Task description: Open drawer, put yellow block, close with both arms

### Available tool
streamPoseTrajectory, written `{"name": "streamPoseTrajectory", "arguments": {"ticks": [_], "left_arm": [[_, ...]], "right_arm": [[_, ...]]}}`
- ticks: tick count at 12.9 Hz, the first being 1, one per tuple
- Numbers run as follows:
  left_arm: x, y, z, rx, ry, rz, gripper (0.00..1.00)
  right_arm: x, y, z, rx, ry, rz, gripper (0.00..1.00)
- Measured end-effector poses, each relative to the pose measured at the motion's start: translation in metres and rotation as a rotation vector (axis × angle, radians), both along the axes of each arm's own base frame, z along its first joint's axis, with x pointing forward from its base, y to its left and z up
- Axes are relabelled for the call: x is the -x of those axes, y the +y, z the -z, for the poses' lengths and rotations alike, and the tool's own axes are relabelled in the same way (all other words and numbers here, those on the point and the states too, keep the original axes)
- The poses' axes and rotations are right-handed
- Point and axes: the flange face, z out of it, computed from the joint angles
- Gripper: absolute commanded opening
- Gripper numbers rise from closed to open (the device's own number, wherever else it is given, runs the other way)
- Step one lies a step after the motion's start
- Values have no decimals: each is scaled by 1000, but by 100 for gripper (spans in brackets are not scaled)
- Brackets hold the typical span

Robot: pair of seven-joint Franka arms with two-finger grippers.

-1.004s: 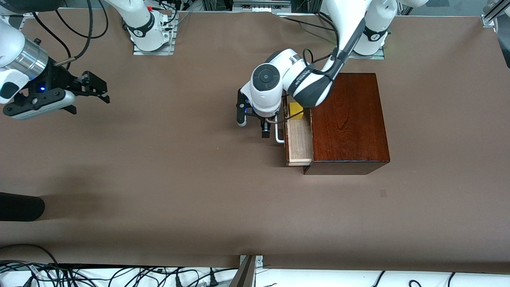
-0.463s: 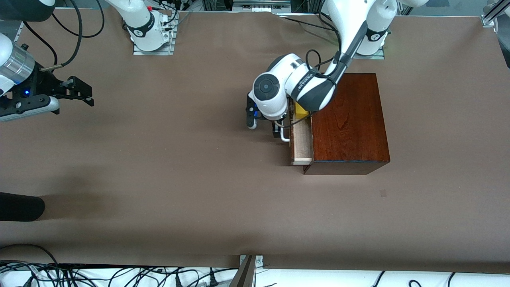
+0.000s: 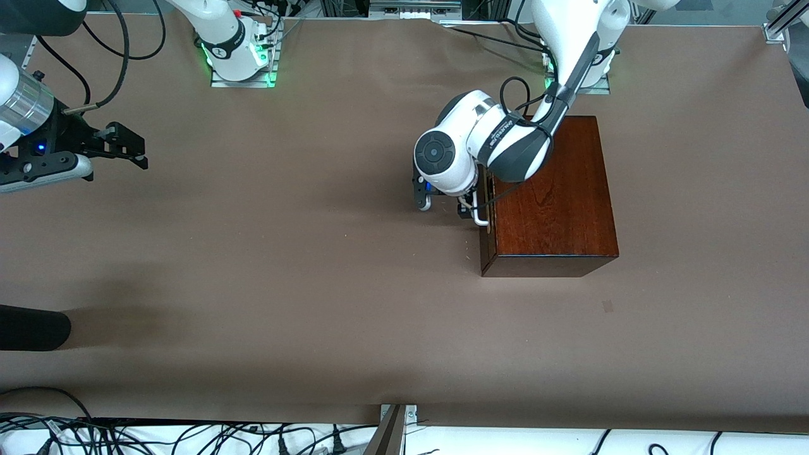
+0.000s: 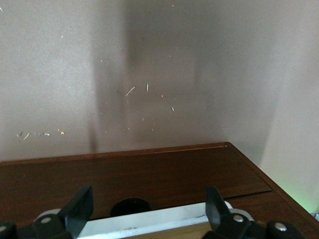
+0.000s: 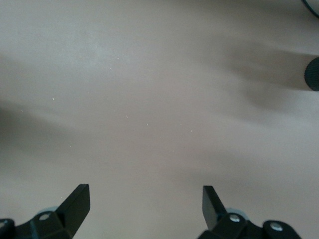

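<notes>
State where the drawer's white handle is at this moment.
In the front view the white handle is on the closed drawer front of the wooden box, between the open fingers of the left gripper.

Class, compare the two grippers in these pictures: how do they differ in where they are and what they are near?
The left gripper sits low at the drawer's white handle, against the wooden box; the right gripper hangs over bare table at the right arm's end. The left straddles the handle; the right has nothing between its jaws. Both have open jaws.
</notes>
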Motion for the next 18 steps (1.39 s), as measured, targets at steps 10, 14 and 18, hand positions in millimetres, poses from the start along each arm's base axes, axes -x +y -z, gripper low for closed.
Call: {"name": "streamPoseTrajectory", "arguments": {"ticks": [10, 14, 18], "left_arm": [[1, 31, -163, 11, -112, -384, 100], [-48, 154, -241, -32, -122, -651, 100], [-95, 293, -276, 11, -212, -923, 100]], "right_arm": [[-2, 1, -3, 20, -11, -6, 100], [-3, 0, 1, 21, -5, -1, 100], [-4, -1, 1, 22, -5, 0, 100]]}}
